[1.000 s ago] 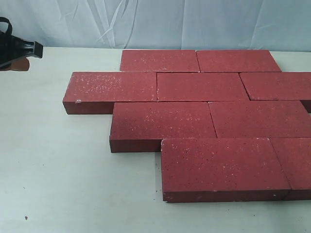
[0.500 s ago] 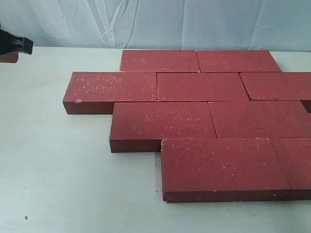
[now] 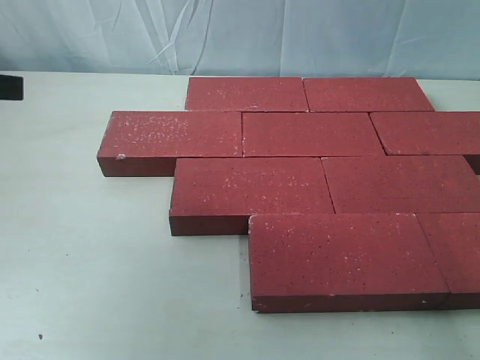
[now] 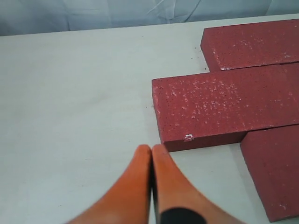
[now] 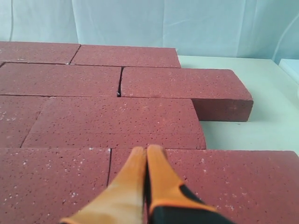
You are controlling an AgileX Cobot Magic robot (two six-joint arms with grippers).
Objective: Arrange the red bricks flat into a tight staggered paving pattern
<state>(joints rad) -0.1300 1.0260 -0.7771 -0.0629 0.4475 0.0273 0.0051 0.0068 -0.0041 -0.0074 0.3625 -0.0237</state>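
the red bricks [image 3: 313, 135], dark with pale speckles, lie flat in staggered close-set rows; left hand [image 4: 151, 150] and right hand [image 5: 146, 150] closed, empty.

Nine red bricks [image 3: 313, 135] lie in four rows of two, three, two and two. One table [image 3: 90, 262]. Two pincers: left pincer [image 4: 151, 150], with three bricks ahead of it, and right pincer [image 5: 146, 151].

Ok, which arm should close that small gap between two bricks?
Likely right: the right gripper sits over the red bricks facing the gap; the left gripper is over bare table at the opposite end.
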